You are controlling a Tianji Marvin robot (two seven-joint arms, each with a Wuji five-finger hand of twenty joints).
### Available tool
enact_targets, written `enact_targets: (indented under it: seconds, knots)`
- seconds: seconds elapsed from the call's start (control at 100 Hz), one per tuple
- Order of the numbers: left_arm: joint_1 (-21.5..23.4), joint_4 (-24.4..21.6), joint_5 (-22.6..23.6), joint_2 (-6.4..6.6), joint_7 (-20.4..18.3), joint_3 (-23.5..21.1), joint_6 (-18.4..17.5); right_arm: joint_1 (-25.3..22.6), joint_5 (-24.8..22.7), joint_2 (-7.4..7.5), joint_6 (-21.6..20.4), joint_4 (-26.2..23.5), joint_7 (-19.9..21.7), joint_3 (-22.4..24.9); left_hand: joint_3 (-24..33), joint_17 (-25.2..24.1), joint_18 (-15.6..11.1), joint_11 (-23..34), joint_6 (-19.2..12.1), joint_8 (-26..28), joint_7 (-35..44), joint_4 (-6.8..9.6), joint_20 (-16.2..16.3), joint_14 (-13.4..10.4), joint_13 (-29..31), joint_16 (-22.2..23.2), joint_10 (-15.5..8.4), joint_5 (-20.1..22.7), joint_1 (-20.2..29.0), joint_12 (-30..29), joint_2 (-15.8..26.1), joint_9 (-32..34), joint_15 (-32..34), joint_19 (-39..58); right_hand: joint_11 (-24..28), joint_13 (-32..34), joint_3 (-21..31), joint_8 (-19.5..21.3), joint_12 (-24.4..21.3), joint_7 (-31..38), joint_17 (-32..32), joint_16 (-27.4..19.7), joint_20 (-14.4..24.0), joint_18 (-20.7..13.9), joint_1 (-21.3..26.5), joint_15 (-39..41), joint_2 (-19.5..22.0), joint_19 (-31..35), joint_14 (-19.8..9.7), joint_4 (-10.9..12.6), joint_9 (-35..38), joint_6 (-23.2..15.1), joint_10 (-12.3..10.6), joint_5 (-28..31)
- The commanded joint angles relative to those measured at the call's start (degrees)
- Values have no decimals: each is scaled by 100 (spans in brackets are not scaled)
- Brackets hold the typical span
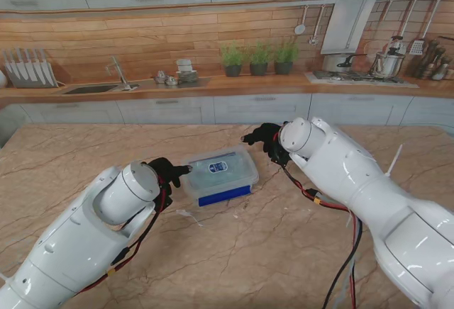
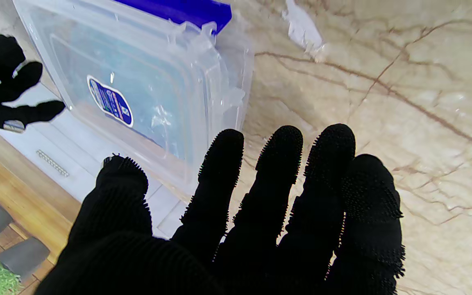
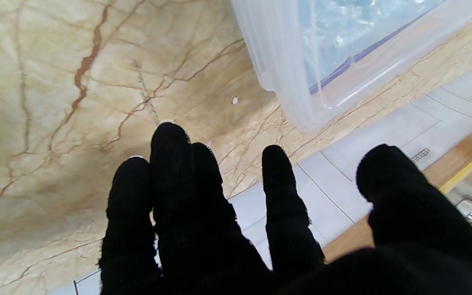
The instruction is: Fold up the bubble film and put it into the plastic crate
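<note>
Plastic crate (image 1: pixel 218 174) long axis running left-right, blue end (image 1: pixel 224 195) nearer me

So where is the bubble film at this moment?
In the stand view the bubble film lies inside the plastic crate at the table's middle, between the open left hand and the open right hand.

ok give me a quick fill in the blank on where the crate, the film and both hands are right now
1. The plastic crate rests on the marble table with its lid ____.
2. The pale blue bubble film lies ____ the crate.
3. The left hand holds ____, its fingers spread beside the crate.
4. In the stand view, the right hand sits on the crate's ____ side.

Missing words: on; inside; nothing; right
</note>
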Motion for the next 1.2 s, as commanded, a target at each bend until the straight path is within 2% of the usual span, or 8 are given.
enact_targets:
  seconds: [0.0, 0.31, 0.76, 0.9, 0.98, 1.03, 1.07, 1.19]
  knots:
    - [130, -110, -8, 57, -50, -46, -2, 42, 25, -107, -119, 25, -36, -31, -116, -63, 26, 75, -101, 71, 221, 76, 62, 224, 7, 32, 34, 178, 43, 43, 235, 183, 62, 154, -192, -365, 124, -114, -126, 91, -124, -117, -52, -395, -168, -316, -308, -33, 33, -48, -339, -298, -17, -327]
    - [580, -498, -237, 122, -199, -364, -155, 281, -101, -409, -852, 677, -213, -372, -133, -195, 66, -36, 1, 24, 132, 64, 49, 267, -102, 12, 87, 183, 71, 17, 284, 132, -30, 35, -809, -956, 463, -387, -467, 636, -509, -643, -169, -407, -8, -1599, -1159, -953, -210, -117, -909, -913, -469, -1232]
    - [613, -563, -501, 198, -479, -269, -231, 547, -383, -934, -1468, 1590, -371, -916, -157, -265, 117, -77, 183, 53, 86, 51, 47, 338, -195, 23, 154, 93, 19, 26, 362, 70, -94, -55, -629, -825, 1110, -435, -322, 1088, -532, -586, -133, -392, 419, -1643, -1881, -1228, -345, -152, -976, -1209, -556, -1607]
    - [656, -588, -580, 220, -562, -314, -297, 670, -532, -1156, -1737, 2038, -310, -1094, -160, -266, 118, -84, 188, 54, 82, 48, 52, 342, -186, 25, 148, 127, 18, 22, 369, 84, -99, -57, -575, -758, 1633, -447, -266, 1351, -475, -549, -137, -374, 288, -1594, -2209, -1285, -398, -267, -972, -1161, -554, -1061]
    - [684, -596, -622, 214, -554, -336, -301, 685, -545, -1242, -1766, 2172, -294, -1090, -159, -274, 122, -93, 190, 52, 73, 48, 53, 349, -186, 26, 151, 130, 21, 20, 380, 82, -101, -64, -464, -633, 1893, -321, -198, 1707, -334, -464, -156, -336, 323, -1408, -2334, -1321, -368, -320, -708, -965, -493, 57]
    - [692, -599, -627, 217, -561, -333, -299, 676, -474, -1257, -1676, 2154, -202, -1036, -159, -274, 133, -88, 190, 54, 75, 48, 55, 351, -182, 27, 150, 147, 25, 22, 376, 101, -101, -66, -394, -557, 1978, -240, -169, 1913, -301, -431, -150, -306, 410, -1329, -2425, -1312, -337, -328, -475, -845, -455, 648]
    - [692, -594, -642, 226, -590, -331, -311, 665, -416, -1259, -1613, 2135, -155, -1002, -159, -271, 134, -87, 188, 56, 79, 48, 56, 350, -173, 29, 142, 160, 25, 23, 382, 109, -98, -66, -334, -498, 1982, -189, -113, 2109, -270, -377, -127, -280, 517, -1211, -2552, -1276, -309, -586, -299, -841, -427, 927]
    - [645, -518, -758, 239, -682, -322, -357, 634, -423, -1231, -1493, 2046, -202, -1041, -159, -260, 142, -86, 192, 59, 86, 48, 62, 359, -157, 30, 138, 200, 31, 23, 388, 143, -96, -63, -159, -359, 1943, -157, 34, 2782, -201, -283, -70, -311, 721, -984, -2701, -1146, -292, -788, -59, -863, -379, 1137]
